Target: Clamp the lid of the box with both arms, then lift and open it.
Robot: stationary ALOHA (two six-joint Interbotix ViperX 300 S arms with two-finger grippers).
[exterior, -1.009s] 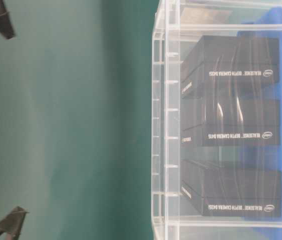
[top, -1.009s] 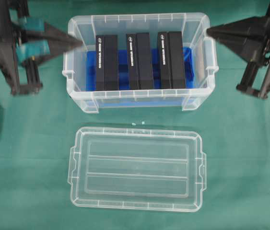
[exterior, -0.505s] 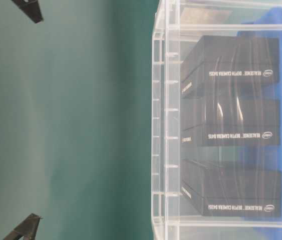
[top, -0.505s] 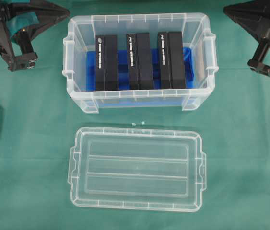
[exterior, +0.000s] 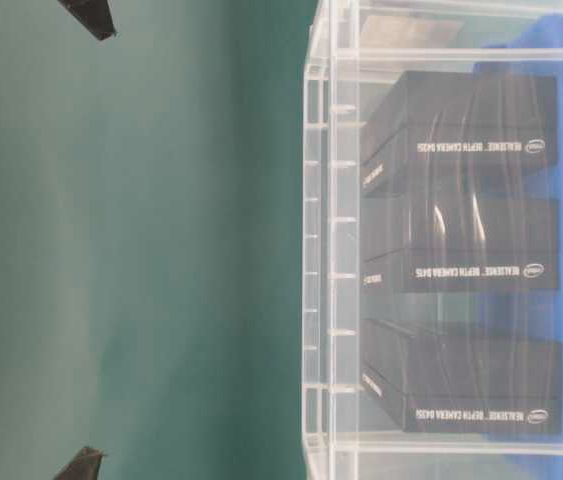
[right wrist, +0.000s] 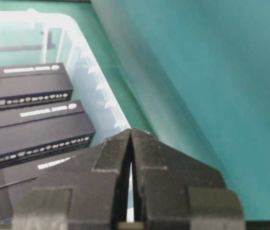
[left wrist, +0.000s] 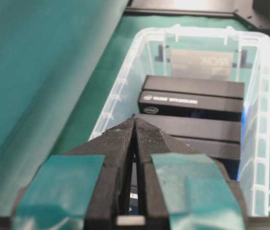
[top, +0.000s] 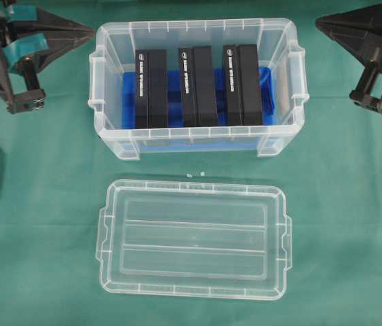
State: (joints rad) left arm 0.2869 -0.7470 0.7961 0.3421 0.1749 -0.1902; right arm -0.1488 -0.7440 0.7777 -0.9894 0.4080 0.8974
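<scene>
Both claws hang pinched shut and empty, the left gripper (top: 90, 30) and right gripper (top: 321, 22) pointing inward at the box (top: 197, 139) between them — the lid (top: 193, 238) lies flat well in front — arms partly cut off

White "REALSENSE DEPTH CAMERA D435" lettering on black blocks (exterior: 461, 150) inside the box (exterior: 321, 250), small oval logo beside it

box mouth: the box (top: 197, 30) stands uncovered; three black blocks (top: 193, 87) fill much of its floor, with narrow gaps between them.
lid: the lid (top: 193, 238) lies flat on the table (top: 34, 204) in front of the box, apart from it, all four edges reachable.
box flanks: the left pincer (top: 93, 30) and right pincer (top: 318, 22), both closed, hang near the far corners.
</scene>
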